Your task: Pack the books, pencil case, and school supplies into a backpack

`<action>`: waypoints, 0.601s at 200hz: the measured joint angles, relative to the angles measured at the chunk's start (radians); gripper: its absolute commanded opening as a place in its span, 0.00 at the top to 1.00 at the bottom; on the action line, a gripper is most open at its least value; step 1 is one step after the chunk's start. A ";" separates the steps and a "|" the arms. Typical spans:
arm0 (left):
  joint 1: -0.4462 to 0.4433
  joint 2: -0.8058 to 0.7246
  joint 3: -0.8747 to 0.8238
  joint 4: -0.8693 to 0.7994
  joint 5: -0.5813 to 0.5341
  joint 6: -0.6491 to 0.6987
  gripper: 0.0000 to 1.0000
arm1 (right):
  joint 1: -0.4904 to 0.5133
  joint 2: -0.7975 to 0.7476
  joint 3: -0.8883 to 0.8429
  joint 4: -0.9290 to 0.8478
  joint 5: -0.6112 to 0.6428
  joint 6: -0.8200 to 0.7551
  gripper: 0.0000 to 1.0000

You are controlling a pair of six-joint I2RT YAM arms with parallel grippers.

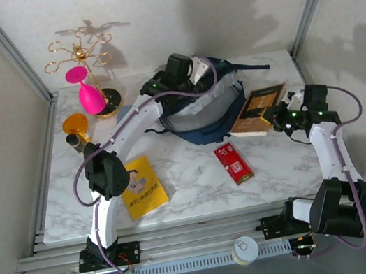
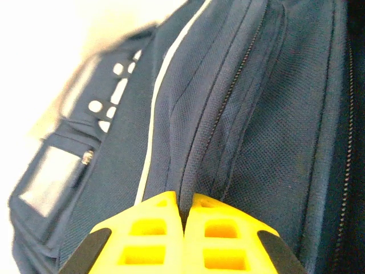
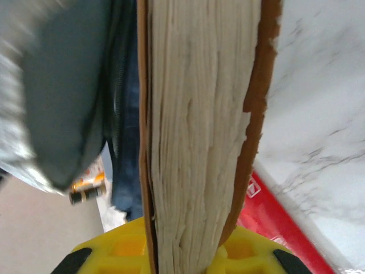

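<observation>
Two grips: left gripper [image 2: 183, 214] pinches navy backpack [image 2: 256, 114] fold; right gripper [image 3: 185, 248] clamps brown-covered book [image 3: 194, 114], cream pages.

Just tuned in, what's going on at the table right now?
The left tool is shut on a fold of backpack fabric beside a zipper, at the bag's far side. The right tool is clamped on the brown book, right next to the backpack. The yellow book and the red pack lie on the table, not yet packed.
</observation>
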 measured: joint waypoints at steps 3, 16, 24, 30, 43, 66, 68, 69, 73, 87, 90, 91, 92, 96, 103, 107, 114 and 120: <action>0.002 -0.002 0.008 0.001 -0.006 -0.001 1.00 | 0.012 0.002 0.001 0.001 -0.005 0.000 1.00; 0.013 -0.010 0.029 0.001 -0.024 -0.002 1.00 | 0.068 0.021 0.007 0.002 -0.025 0.000 1.00; 0.017 -0.014 0.031 0.001 -0.036 -0.005 1.00 | 0.098 0.033 0.009 0.003 -0.035 0.000 1.00; 0.018 -0.016 0.031 0.000 -0.043 -0.006 1.00 | 0.118 0.039 0.010 0.003 -0.042 0.000 1.00; 0.018 -0.017 0.031 0.002 -0.061 -0.014 1.00 | 0.144 0.044 0.014 -0.003 -0.057 -0.009 1.00; 0.014 -0.017 0.032 0.009 -0.105 -0.038 1.00 | 0.151 0.043 0.078 -0.077 -0.027 -0.053 1.00; 0.014 -0.018 0.032 0.010 -0.109 -0.040 1.00 | 0.151 0.043 0.085 -0.083 -0.023 -0.058 1.00; 0.014 -0.018 0.032 0.011 -0.110 -0.040 1.00 | 0.151 0.043 0.087 -0.084 -0.023 -0.059 1.00; 0.014 -0.018 0.033 0.012 -0.115 -0.044 1.00 | 0.150 0.041 0.098 -0.091 -0.019 -0.066 1.00; 0.017 -0.018 0.035 0.014 -0.122 -0.058 1.00 | 0.149 0.028 0.122 -0.094 -0.018 -0.076 1.00; 0.018 -0.018 0.035 0.014 -0.122 -0.062 1.00 | 0.151 0.023 0.123 -0.085 -0.022 -0.072 1.00; 0.019 -0.018 0.035 0.014 -0.122 -0.063 1.00 | 0.153 0.022 0.123 -0.084 -0.023 -0.071 1.00; 0.019 -0.018 0.035 0.014 -0.122 -0.064 1.00 | 0.154 0.020 0.122 -0.080 -0.024 -0.068 1.00; 0.020 -0.019 0.036 0.014 -0.122 -0.069 1.00 | 0.158 0.016 0.122 -0.072 -0.029 -0.065 1.00; 0.024 -0.022 0.036 0.014 -0.119 -0.077 1.00 | 0.174 0.012 0.116 -0.040 -0.042 -0.048 1.00; 0.026 -0.023 0.035 0.014 -0.116 -0.080 1.00 | 0.189 0.016 0.115 -0.020 -0.043 -0.037 1.00; 0.030 -0.027 0.034 0.014 -0.108 -0.085 1.00 | 0.216 0.034 0.116 0.012 -0.051 -0.024 1.00; 0.033 -0.033 0.031 0.015 -0.099 -0.089 1.00 | 0.245 0.066 0.119 0.045 -0.062 -0.013 1.00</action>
